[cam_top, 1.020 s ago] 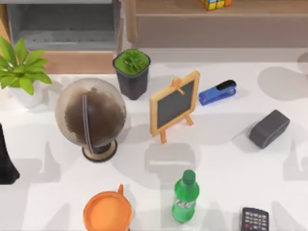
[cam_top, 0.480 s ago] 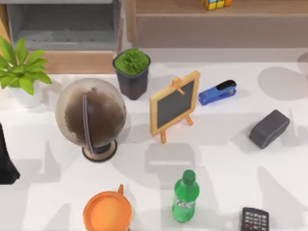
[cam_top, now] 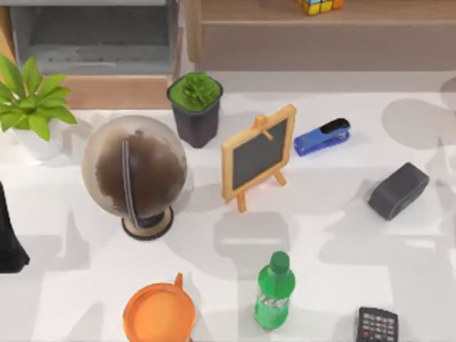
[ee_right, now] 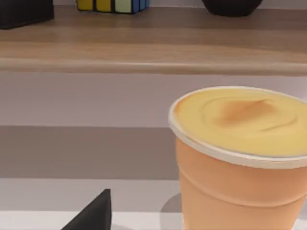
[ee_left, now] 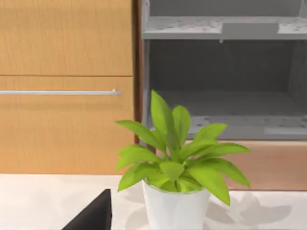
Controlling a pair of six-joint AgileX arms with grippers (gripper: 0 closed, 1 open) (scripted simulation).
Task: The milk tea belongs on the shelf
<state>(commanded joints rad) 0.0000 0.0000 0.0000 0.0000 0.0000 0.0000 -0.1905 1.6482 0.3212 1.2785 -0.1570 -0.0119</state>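
The milk tea point(cam_top: 158, 314), a peach cup with a yellow top, stands at the table's right side, by my right gripper. The shelf point(cam_top: 285, 32) runs along the back, light-brown boards with a grey recess point(cam_top: 92, 35) at its left. A dark part of my left arm point(cam_top: 8, 235) sits at the table's left edge, well left of the cup. My left gripper point(ee_left: 93, 214) shows as a black wedge facing the shelf point(ee_left: 67, 86). My right gripper point(ee_right: 93, 213) is a black wedge facing the shelf board point(ee_right: 144, 52).
Between the orange cup at the front edge and the shelf stand a globe point(cam_top: 135, 171), a black potted plant point(cam_top: 194, 107) and a small chalkboard easel point(cam_top: 258, 153). A green bottle point(cam_top: 274, 292), stapler point(cam_top: 322, 137), grey box point(cam_top: 397, 189), remote point(cam_top: 377, 325), leafy white pot point(cam_top: 32, 107).
Shadows on the right half of the table have shifted toward the left. None of the objects on the table has moved.
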